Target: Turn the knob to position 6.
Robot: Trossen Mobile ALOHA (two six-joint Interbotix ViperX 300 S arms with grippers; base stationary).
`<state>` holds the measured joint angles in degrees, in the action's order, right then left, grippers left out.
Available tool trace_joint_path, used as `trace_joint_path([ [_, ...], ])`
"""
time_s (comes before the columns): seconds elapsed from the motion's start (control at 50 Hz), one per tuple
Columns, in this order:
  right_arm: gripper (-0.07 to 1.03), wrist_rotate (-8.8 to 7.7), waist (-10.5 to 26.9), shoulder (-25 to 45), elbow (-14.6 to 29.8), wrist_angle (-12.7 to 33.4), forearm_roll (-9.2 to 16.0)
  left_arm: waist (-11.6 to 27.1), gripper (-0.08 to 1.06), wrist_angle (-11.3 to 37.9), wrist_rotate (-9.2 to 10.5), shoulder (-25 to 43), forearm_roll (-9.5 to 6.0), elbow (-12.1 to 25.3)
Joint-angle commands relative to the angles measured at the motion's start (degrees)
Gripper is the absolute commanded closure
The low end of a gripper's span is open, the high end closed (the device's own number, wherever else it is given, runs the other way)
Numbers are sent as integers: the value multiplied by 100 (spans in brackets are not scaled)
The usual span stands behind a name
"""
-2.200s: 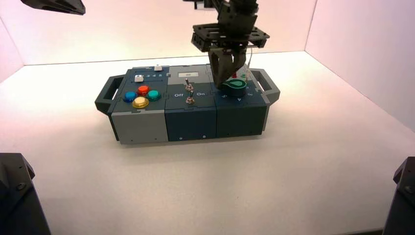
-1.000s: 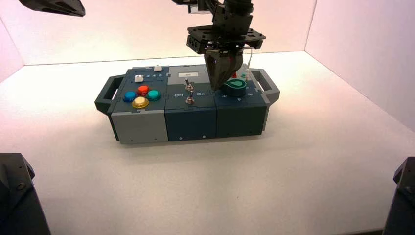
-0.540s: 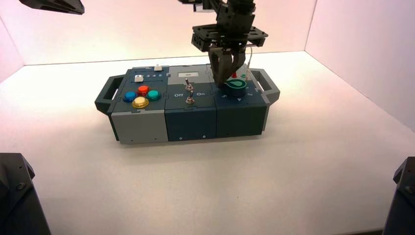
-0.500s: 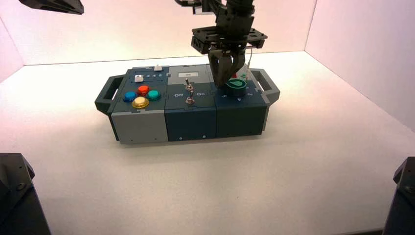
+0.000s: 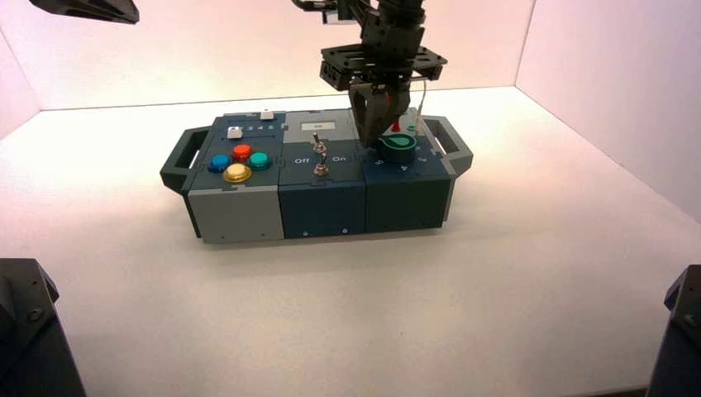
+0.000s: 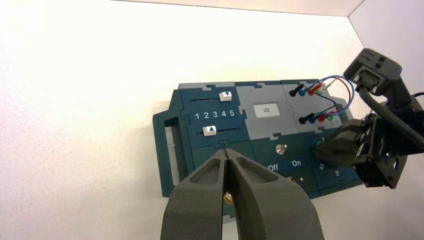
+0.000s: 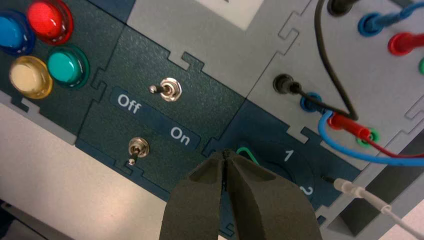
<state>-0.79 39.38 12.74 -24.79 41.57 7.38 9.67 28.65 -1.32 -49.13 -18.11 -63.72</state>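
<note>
White table (image 5: 248, 318). Right gripper (image 5: 366, 142) beside knob (image 5: 398, 149), left gripper (image 5: 91, 10) parked at left; both closed, empty. I advise pushing knob's edge lightly round, stopping at 6.

Bright, diffuse light floods the white table (image 5: 512, 207) around the right claw (image 5: 366, 145).
Beyond the left claw (image 6: 226, 151), the tabletop washes out nearly white; well apart from the right claw, small glints dot the red button (image 7: 46, 20).
</note>
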Motion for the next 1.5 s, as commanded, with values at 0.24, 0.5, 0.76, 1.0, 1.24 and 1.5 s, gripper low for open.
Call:
trace_joint_path([
  [0.24, 99, 9, -18, -62, 211, 53, -35, -53, 100, -53, -35, 18, 0, 105],
  [0.5, 99, 0, -70, -53, 211, 62, -44, -53, 100, -62, -35, 18, 9, 105],
  [0.76, 99, -9, -62, -62, 229, 97, -53, -53, 100, -62, -44, 26, 9, 105],
  [1.0, 99, -18, 9, -158, 325, 229, -26, -53, 100, -79, -44, 53, 9, 97],
  [1.24, 99, -18, 255, -264, 703, 501, -9, -53, 100, -88, -44, 62, 9, 97],
  [1.5, 99, 35, 325, -615, 1081, 624, 0, -53, 100, 79, -88, 62, 9, 105],
])
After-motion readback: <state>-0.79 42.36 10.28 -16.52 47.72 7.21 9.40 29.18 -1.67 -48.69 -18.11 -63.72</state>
